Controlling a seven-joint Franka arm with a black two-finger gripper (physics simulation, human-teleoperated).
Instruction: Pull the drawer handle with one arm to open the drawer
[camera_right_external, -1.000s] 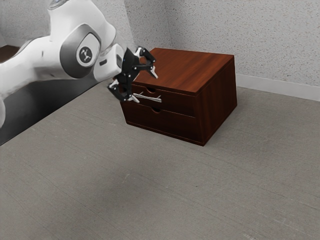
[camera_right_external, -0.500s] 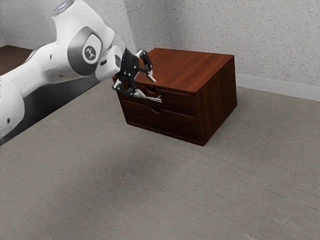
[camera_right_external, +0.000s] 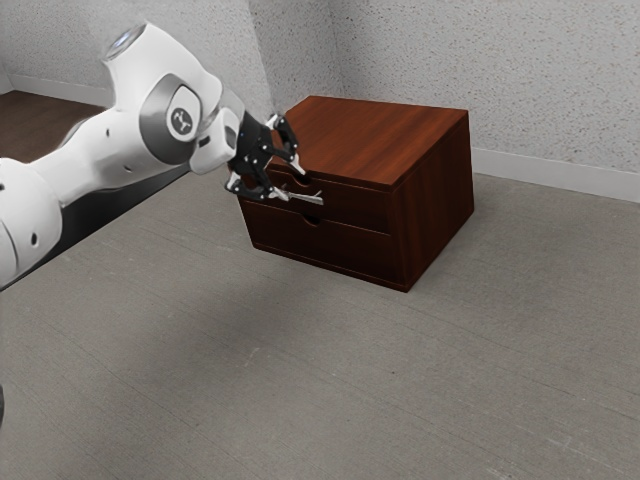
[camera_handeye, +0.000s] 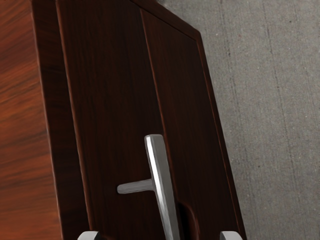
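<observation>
Exterior view, arm: the white arm (camera_right_external: 110, 160) comes in from the exterior view's left, low over the floor (camera_right_external: 350, 380), and reaches right to the cabinet front.
Pincer: your pincer (camera_right_external: 290, 183) sits at the upper drawer with its fingers spread, one above the bar and one below. It is not clamped on anything.
Handle: the silver handle (camera_right_external: 305, 198) is on the upper drawer front, just right of the pincer tips and between the spread fingers.
Drawer: the upper drawer (camera_right_external: 350, 205) looks flush with the lower drawer (camera_right_external: 340, 242), with no gap showing, so read it as shut.
Cabinet: the dark wood cabinet (camera_right_external: 400, 140) stands on the floor near the wall.
Wrist view: the handle (camera_handeye: 160, 185) runs between the two fingertips (camera_handeye: 89, 235), apart from both.
Done: you've lined up on the handle.
Left: close on the bar, then pull straight out. Nothing is open yet.
Risk: the bar is thin, so centre it or the tips may slip.
</observation>
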